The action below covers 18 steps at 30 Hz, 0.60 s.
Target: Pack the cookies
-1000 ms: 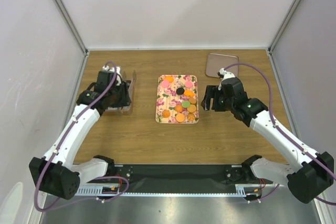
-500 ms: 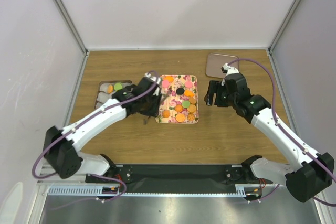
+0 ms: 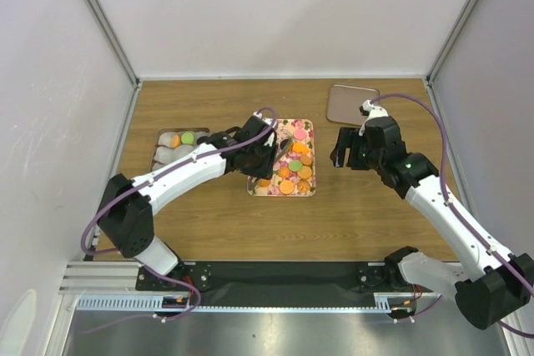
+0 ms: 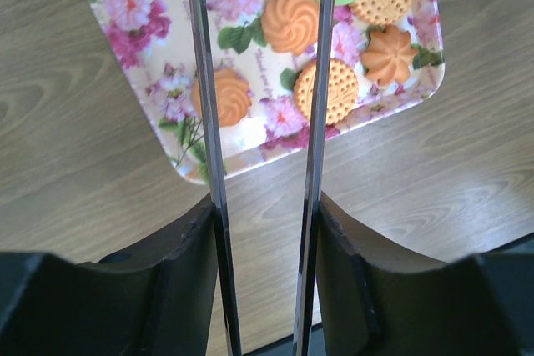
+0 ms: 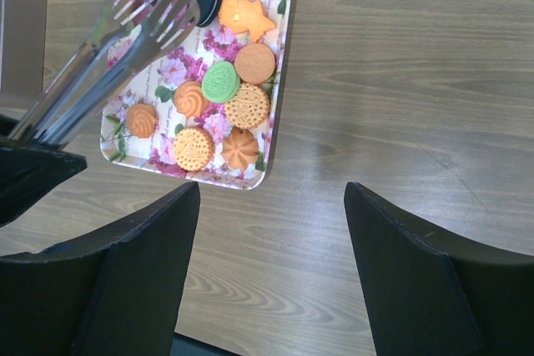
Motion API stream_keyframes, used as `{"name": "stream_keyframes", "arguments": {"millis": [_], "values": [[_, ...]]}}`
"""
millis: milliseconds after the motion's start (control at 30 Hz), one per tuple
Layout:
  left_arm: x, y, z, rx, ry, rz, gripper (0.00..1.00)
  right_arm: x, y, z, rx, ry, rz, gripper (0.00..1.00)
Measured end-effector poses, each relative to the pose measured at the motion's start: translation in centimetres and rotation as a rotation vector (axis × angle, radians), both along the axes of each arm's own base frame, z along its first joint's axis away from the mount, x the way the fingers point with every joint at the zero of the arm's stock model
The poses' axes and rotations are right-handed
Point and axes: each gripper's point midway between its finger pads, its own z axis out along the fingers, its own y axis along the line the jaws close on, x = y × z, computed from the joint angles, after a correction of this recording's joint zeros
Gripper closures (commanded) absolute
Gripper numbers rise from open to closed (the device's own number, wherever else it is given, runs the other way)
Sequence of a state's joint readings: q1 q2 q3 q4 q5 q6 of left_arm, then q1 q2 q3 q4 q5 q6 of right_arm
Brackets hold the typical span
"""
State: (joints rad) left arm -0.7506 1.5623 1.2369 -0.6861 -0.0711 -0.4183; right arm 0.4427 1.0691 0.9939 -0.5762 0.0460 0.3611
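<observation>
Swung across from the left, my left fingers (image 4: pixel 188 289) clamp the tongs (image 4: pixel 203 122) over the tray (image 4: pixel 125 14); the swirl cookie (image 4: pixel 290 21) sits in their gap, seemingly just below. My right fingers (image 5: pixel 125 289) gape, empty.

Pretty clearly a robotics lab test cell: plain white panel walls (image 3: pixel 284 14) boxing in a wood-grain table (image 3: pixel 217 223), aluminium corner posts (image 3: pixel 101 18), left arm (image 3: pixel 179 172) and right arm (image 3: pixel 442 206) both bolted to a black base rail (image 3: pixel 284 277) at the near edge, purple cables (image 3: pixel 435 128) looped over them.
</observation>
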Motion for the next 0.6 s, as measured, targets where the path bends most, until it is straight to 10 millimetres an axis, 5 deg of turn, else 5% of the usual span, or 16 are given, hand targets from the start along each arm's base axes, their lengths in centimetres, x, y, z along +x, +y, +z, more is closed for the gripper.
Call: {"name": "stream_keyframes", "arguments": {"millis": [600], "values": [[1.5, -1.5, -2.9, 0.037, 0.045, -0.002, 0.50, -0.5, -0.5, 0.3, 0.003, -0.005, -0.008, 0.24]]}}
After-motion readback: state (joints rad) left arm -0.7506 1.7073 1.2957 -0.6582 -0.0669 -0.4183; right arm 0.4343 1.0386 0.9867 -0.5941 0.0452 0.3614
